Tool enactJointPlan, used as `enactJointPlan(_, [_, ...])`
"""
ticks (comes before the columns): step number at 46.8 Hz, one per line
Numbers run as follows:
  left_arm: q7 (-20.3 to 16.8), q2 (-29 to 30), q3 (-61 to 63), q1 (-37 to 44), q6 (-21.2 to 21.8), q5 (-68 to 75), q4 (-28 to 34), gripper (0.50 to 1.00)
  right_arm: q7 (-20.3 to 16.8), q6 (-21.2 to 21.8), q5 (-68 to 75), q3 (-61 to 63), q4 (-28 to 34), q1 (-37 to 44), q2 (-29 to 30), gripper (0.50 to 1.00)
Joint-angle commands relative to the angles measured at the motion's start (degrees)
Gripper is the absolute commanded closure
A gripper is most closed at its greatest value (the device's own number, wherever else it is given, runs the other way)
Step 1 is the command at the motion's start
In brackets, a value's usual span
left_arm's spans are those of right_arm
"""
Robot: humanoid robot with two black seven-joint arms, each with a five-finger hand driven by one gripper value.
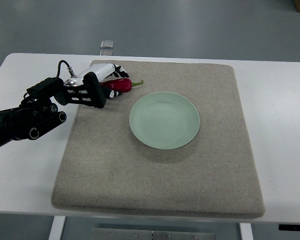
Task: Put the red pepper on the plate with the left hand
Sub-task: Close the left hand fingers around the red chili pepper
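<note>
Red pepper (pixel 121 85) gripped by left hand (pixel 104 82) beside plate (pixel 164 120).

Bare mat (pixel 115 165) lies between left robot hand (pixel 106 80) and plate (pixel 164 120) — nothing stands between.

I see a beige felt mat (pixel 160 170) covering most of the white table (pixel 280 125). Past the table's far edge, a small metal bracket (pixel 107 47) sits over grey floor (pixel 190 25).

The robot hand (pixel 106 82) hides the near end of the red pepper (pixel 122 85).
</note>
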Motion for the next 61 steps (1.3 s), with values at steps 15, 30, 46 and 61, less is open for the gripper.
enactJointPlan(15, [0.0, 0.1, 0.1, 0.0, 0.0, 0.6, 0.0, 0.789, 0.0, 0.0, 0.0, 0.0, 0.0, 0.0, 0.0, 0.572])
enactJointPlan(30, [0.0, 0.1, 0.1, 0.0, 0.3, 0.8, 0.0, 0.829, 0.0, 0.0, 0.0, 0.1, 0.0, 0.0, 0.0, 0.572])
enactJointPlan(46, [-0.1, 0.1, 0.1, 0.0, 1.3, 0.8, 0.0, 0.945, 0.0, 0.0, 0.0, 0.0, 0.0, 0.0, 0.0, 0.572])
enactJointPlan(61, [-0.6, 0.0, -0.2, 0.0, 4.2, 0.4, -0.4, 1.0, 0.0, 0.0, 0.1, 0.1, 0.0, 0.0, 0.0, 0.572])
